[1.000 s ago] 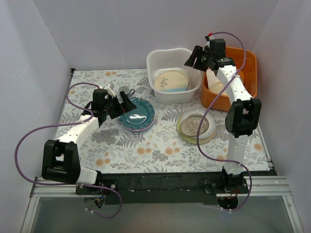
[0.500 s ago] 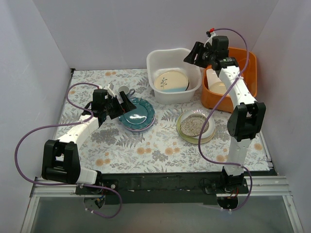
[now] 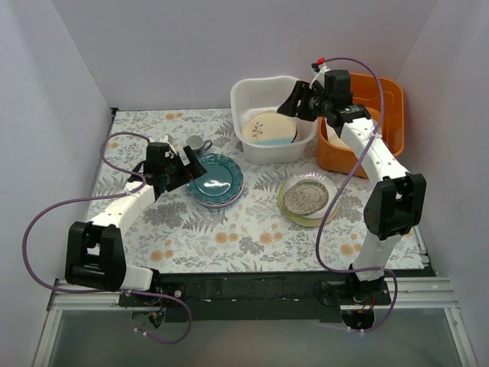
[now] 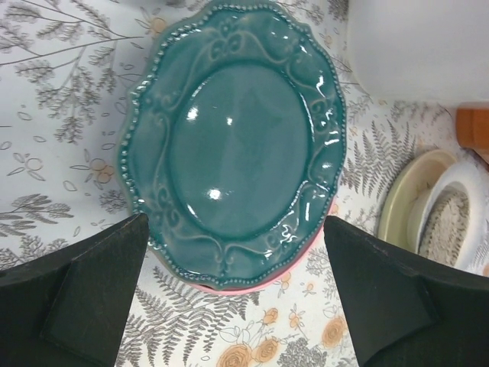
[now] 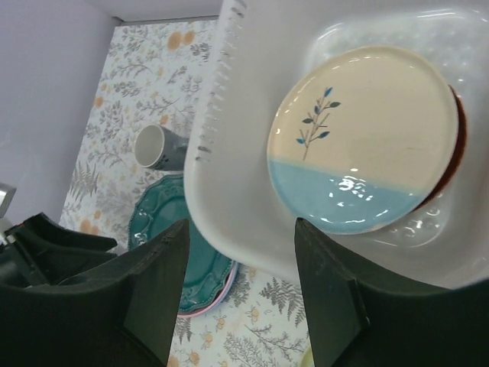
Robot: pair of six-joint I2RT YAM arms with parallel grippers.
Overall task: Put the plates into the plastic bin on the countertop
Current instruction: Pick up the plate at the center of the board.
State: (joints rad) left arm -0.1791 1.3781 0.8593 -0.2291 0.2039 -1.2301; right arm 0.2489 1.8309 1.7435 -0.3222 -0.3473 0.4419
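Note:
The white plastic bin (image 3: 244, 88) stands at the back centre of the fern-printed countertop (image 3: 229, 229). It holds a cream and blue plate (image 3: 270, 128) with a sprig design, lying on a red plate (image 5: 458, 130). A scalloped teal plate (image 3: 215, 178) tops a pink plate (image 4: 229, 289) left of centre. A speckled beige plate (image 3: 307, 197) tops a second stack at the right. My left gripper (image 3: 195, 164) is open and empty, its fingers astride the teal plate's near-left edge (image 4: 235, 222). My right gripper (image 3: 294, 101) is open and empty above the bin's right rim (image 5: 241, 229).
An orange tub (image 3: 390, 99) with a white dish (image 3: 340, 138) in it stands right of the bin. A small grey cup (image 3: 196, 143) sits just behind the teal plate. White walls enclose the left, back and right sides.
My right gripper has shifted slightly left over the bin's right rim. My left gripper has hardly moved.

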